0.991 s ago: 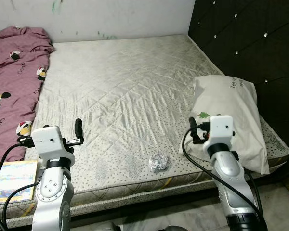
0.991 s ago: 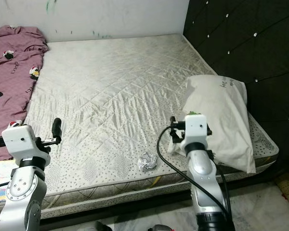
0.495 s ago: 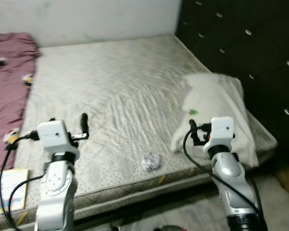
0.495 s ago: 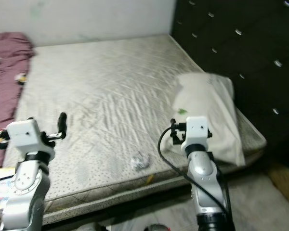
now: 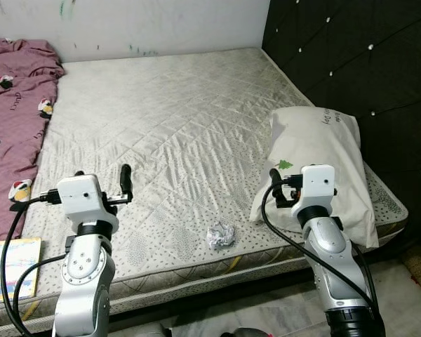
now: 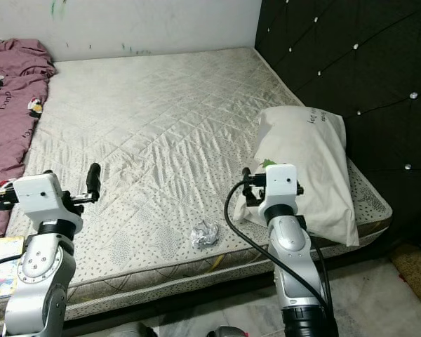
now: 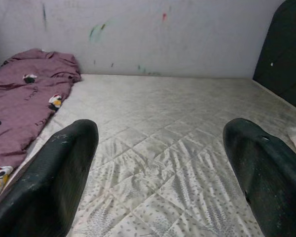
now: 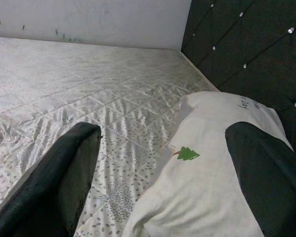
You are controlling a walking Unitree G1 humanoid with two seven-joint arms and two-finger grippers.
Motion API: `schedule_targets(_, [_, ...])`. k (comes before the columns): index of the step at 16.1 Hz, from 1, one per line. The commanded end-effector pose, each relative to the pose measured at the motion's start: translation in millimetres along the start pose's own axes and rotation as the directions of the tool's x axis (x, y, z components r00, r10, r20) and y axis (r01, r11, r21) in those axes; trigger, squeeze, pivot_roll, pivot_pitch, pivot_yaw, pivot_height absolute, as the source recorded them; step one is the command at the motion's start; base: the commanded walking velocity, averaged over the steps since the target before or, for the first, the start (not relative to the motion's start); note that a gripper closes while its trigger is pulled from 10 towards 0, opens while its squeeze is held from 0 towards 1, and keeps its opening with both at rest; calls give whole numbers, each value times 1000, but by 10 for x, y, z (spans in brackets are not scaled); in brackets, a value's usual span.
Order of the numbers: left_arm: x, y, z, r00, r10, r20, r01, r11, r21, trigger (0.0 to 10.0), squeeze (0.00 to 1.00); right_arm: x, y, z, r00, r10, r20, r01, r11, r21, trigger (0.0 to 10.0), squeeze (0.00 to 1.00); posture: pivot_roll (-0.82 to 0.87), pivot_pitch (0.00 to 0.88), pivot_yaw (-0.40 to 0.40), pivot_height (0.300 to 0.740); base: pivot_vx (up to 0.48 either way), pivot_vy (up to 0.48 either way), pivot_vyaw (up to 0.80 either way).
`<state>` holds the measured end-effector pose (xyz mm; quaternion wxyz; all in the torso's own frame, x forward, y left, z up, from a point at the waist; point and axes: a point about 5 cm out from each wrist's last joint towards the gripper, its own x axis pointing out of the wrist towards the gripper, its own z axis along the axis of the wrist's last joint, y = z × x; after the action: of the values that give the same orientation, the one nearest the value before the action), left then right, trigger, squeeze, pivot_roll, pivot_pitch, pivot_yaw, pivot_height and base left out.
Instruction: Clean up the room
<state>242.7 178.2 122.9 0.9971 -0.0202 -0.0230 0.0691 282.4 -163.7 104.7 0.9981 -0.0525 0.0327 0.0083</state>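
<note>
I saw the crumpled paper ball (image 5: 221,235) lying near the front edge of the bare mattress (image 5: 175,126), between my two arms, with a wide open stretch of quilted bed behind it up to the wall, the maroon blanket (image 5: 10,119) along the left edge and the white pillow (image 5: 319,165) against the black tufted headboard (image 5: 351,56) on the right. Left end effector (image 7: 160,168) and right end effector (image 8: 163,168) both hovered above the front edge, fingers spread wide and empty. Against a second ago the view had swung right, so less blanket showed; the paper had not moved; the blanket's lettering looked like "GUCCI", while the pillow's green tree and handwriting stayed unreadable.
</note>
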Motion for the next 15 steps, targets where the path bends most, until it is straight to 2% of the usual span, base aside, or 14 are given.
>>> schedule_targets(1, [-2,-14,-11,1000,-11,-11,11,1000,16,10000,0,-2,-7,46,1000,0,19,0,1000,6,10000,0,-20,0,-5,726,0,0,0])
schedule_targets(9, [-2,-36,-23,1000,4,-15,-4,1000,18,10000,0,13,26,40,999,27,18,-27,1000,0,10000,0,-21,0,-13,632,0,0,0])
schedule_targets(15, [13,17,-22,998,55,-11,-54,998,34,10000,0,33,69,41,997,75,16,-75,997,-11,10000,0,-21,0,-21,632,0,0,0])
